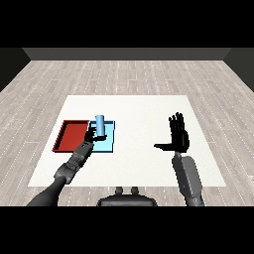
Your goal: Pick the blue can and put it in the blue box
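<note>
Matt white table [144, 163], wood-plank floor [129, 74]

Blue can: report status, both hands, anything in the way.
Left hand curled round blue can, upright over light blue tray. Right hand open, raised, holding nothing. Red tray beside blue one; nothing in the way.

grey forearms, black hands [179, 136]

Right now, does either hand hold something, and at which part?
The left hand curls round the blue can's lower part, over the light blue tray. The right hand holds nothing.
</note>
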Controlling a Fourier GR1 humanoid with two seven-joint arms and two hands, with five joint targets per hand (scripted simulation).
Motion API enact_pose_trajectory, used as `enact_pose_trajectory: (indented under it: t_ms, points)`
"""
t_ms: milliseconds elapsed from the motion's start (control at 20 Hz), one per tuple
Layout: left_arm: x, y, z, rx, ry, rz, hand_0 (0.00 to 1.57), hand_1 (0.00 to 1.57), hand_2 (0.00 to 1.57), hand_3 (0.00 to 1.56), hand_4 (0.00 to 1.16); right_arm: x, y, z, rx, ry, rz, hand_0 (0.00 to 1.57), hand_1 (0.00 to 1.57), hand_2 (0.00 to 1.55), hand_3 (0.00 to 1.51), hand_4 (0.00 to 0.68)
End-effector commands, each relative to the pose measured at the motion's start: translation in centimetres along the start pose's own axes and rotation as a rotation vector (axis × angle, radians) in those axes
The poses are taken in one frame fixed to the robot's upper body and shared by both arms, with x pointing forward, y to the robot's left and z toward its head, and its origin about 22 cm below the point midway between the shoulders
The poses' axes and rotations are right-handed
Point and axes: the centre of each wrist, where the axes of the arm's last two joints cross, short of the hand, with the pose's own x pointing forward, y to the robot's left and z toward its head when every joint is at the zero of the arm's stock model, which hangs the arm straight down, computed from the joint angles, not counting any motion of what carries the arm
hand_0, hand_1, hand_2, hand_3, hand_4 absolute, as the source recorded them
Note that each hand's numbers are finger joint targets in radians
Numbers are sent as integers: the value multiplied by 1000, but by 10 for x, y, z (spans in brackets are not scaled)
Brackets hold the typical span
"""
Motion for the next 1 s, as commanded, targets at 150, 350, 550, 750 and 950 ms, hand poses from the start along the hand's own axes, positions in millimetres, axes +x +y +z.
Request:
enact_pose_trajectory:
  t_ms: [150,350,550,750,950]
  points:
    - [10,5,-4,134,-45,41,0,0,0,0,0,2,-1,12,21,-9,4,0,0,0,0,0]
    - [34,18,-11,224,-267,198,0,0,0,0,0,7,5,0,22,-13,14,0,0,0,0,0]
    - [83,3,1,53,-681,437,0,0,0,0,0,6,8,0,44,-3,66,0,0,0,0,0]
    - [84,-12,19,-190,-875,557,0,0,0,0,0,-5,3,13,59,50,62,0,0,0,0,0]
    - [45,3,28,-338,-870,686,0,0,0,0,0,-15,-13,19,99,96,89,0,0,0,0,0]
